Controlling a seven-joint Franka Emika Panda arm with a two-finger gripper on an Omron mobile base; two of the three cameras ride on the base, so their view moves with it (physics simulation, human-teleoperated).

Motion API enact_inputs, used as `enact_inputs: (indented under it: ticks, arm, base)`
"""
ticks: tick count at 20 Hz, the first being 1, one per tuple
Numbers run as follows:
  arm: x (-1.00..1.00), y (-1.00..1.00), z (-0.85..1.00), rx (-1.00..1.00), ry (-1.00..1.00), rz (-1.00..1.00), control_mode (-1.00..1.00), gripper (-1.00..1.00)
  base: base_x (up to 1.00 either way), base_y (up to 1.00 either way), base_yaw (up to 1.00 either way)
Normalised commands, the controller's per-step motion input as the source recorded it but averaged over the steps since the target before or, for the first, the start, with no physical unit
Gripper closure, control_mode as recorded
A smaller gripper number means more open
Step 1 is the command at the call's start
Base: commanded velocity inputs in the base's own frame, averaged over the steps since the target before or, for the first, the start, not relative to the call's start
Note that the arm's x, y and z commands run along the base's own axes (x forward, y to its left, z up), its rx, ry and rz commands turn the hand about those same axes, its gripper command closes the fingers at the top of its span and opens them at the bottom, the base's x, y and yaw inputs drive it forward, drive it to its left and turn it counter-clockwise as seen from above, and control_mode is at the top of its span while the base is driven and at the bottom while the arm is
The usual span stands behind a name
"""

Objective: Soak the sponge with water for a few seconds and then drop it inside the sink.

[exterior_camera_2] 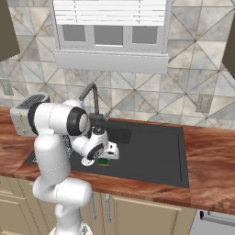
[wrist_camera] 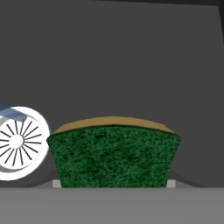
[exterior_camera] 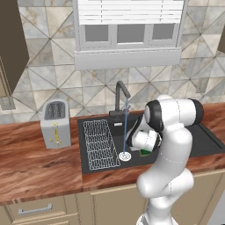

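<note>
Arm: white arm bends forward and down into the sink [exterior_camera: 206, 140], its hand low over the basin floor.
Pincer: the pincer [exterior_camera_2: 106, 159] points down at the sink floor, just right of the drain [exterior_camera: 125, 156]. Its fingertips are hidden behind the sponge in the hand view, so whether it is gripping or has let go cannot be told; the sponge sits directly at its tips.
Sponge: the sponge [wrist_camera: 113, 155] shows a green face with a yellow-tan edge along its top in the hand view. In the left base view a small green patch shows under the hand; in the right base view it lies at the sink floor below the pincer. Whether it rests on the floor or hangs just above it cannot be told.
Water: a thin pale-blue stream [exterior_camera: 126, 127] falls straight from the faucet [exterior_camera: 121, 94] spout onto the drain. The stream runs just left of the hand, apart from the sponge.
Sink: dark basin set in the wooden desk [exterior_camera: 39, 167], white wire rack [exterior_camera: 100, 143] in its left part.
Other: a toaster [exterior_camera: 56, 123] stands on the desk, left of the sink, well apart from the arm.
</note>
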Motion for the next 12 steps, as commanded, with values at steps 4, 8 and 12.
enact_inputs:
  ticks: [4,8,12]
  arm:
    - [-0.04,0.00,0.08,0.00,-0.01,0.00,-1.00,-1.00]
    - [-0.01,0.00,0.44,0.00,-0.01,0.00,-1.00,-1.00]
    - [0.00,0.00,0.60,0.00,0.00,0.00,-1.00,-1.00]
  base:
    - [0.00,0.00,0.00]
    - [0.00,0.00,0.00]
    - [0.00,0.00,0.00]
